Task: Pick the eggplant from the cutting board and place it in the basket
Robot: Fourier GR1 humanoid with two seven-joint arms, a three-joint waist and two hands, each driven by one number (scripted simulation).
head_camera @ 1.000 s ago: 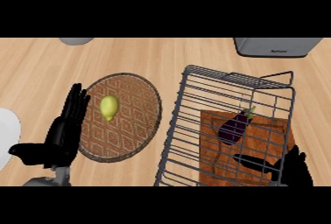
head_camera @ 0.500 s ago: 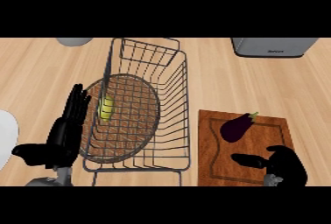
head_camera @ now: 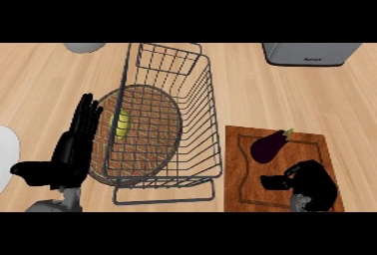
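The dark purple eggplant (head_camera: 270, 145) lies on the brown cutting board (head_camera: 243, 185) at the right, stem pointing up-right. My right hand (head_camera: 310, 182) sits over the board's lower right, just below the eggplant and apart from it, fingers curled with nothing in them. The wire basket (head_camera: 204, 115) stands in the middle, left of the board. My left hand (head_camera: 74, 148) rests open beside the basket's left wall, fingers pointing up.
Under the basket lies a round woven plate (head_camera: 144, 167) with a yellow lemon-like fruit (head_camera: 121, 124). A grey appliance (head_camera: 309, 54) stands at the back right, a grey bowl (head_camera: 85, 47) at the back left, a white plate (head_camera: 6, 154) at the left edge.
The basket has shifted left, from over the cutting board to over the round plate. My right hand has risen onto the board toward the eggplant and curled. The left hand stayed put.
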